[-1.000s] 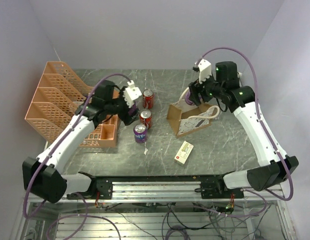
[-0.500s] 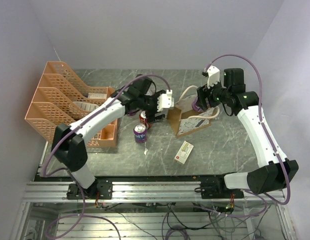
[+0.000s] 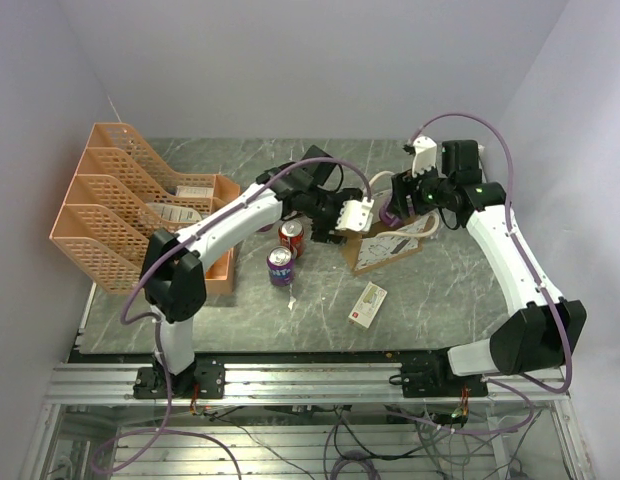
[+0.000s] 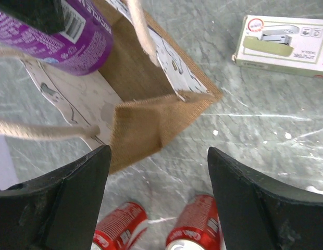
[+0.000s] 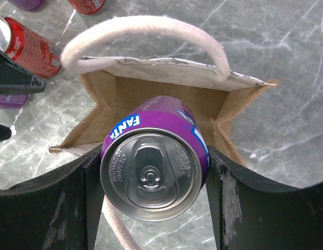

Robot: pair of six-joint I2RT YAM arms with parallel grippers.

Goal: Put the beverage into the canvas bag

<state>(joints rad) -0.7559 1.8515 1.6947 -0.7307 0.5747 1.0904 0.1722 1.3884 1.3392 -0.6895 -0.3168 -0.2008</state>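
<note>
Pinching the purple Fanta can (image 5: 151, 182) between my right gripper (image 5: 153, 155) fingers, I hold it over the open mouth of the canvas bag (image 5: 146, 88); its silver top faces my right wrist camera and its body points down toward the brown inside; whether its lower end has passed the rim I cannot tell. One cream handle (image 5: 146, 23) arches over the far wall of the bag, the white printed panel just below it. My left gripper (image 4: 157, 156) has its jaws spread wide and grips nothing; it hangs above a brown corner of the bag, close to it; two red cans (image 4: 195, 229) stand on the table (image 3: 460, 290) under that gripper. From above, another purple can (image 3: 280, 267) stands next to a red one, near the orange mesh rack (image 3: 120, 200); a small white box (image 3: 368, 304) lies flat on the marbled top, apart from the bag.
</note>
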